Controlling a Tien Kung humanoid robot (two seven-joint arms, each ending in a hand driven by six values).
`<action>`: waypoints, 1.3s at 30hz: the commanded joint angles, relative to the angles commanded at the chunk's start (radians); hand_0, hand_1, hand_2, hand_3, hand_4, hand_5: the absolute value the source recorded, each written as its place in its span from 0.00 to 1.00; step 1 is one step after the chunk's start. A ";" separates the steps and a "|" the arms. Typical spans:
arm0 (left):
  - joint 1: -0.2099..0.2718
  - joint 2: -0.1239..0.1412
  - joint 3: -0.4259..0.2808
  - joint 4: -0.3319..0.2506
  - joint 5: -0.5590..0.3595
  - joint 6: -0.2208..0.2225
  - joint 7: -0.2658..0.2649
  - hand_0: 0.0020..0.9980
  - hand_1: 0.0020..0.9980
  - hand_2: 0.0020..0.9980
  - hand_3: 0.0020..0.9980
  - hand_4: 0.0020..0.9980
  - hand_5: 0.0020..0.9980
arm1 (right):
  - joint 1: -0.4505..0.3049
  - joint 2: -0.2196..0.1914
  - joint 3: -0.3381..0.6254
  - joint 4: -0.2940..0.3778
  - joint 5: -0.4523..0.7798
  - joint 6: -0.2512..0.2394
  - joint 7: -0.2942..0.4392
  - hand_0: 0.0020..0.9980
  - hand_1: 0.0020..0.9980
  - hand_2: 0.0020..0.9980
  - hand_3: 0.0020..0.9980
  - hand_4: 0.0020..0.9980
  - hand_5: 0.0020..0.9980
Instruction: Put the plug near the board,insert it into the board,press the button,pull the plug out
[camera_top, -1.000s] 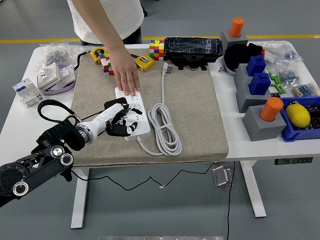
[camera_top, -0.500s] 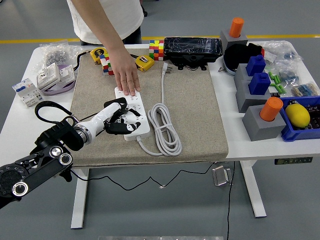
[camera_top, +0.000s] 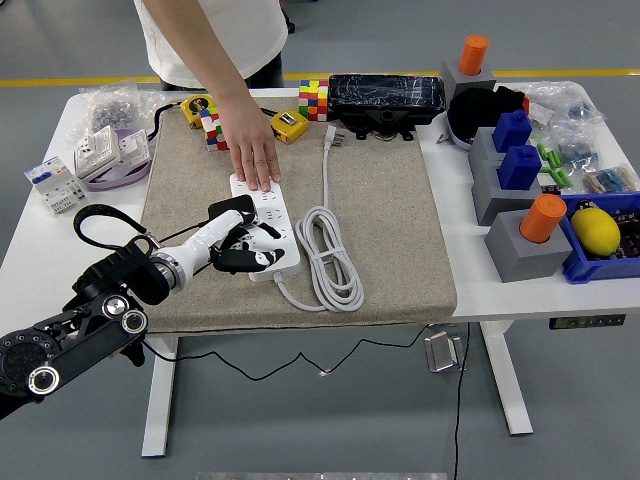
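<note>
text: none legible | labels: none legible | numbers: none legible

A white desk (camera_top: 470, 295) is standing on a grey floor (camera_top: 560, 400). A yellow line (camera_top: 80, 81) is running across the floor behind it.

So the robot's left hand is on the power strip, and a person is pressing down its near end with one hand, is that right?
Not quite. The head view shows the person's hand pressing the far end of the power strip, not the near end. The robot's left hand is indeed on the strip, closer to the near end.
</note>
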 joint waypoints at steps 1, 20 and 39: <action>-0.002 0.000 0.004 0.002 0.007 0.002 0.000 0.14 0.05 0.16 0.67 0.72 0.31 | 0.000 0.000 0.001 0.001 0.000 0.000 0.000 0.61 0.68 0.69 0.57 0.92 0.45; -0.041 -0.014 0.094 0.037 0.099 -0.003 0.060 0.13 0.04 0.15 0.73 0.72 0.31 | -0.001 0.001 0.008 0.000 -0.004 0.001 0.000 0.61 0.68 0.69 0.57 0.92 0.45; -0.036 -0.004 0.094 0.054 0.120 -0.014 0.085 0.11 0.04 0.14 0.70 0.70 0.29 | -0.001 0.000 0.008 0.001 -0.005 0.001 0.000 0.61 0.68 0.69 0.57 0.92 0.44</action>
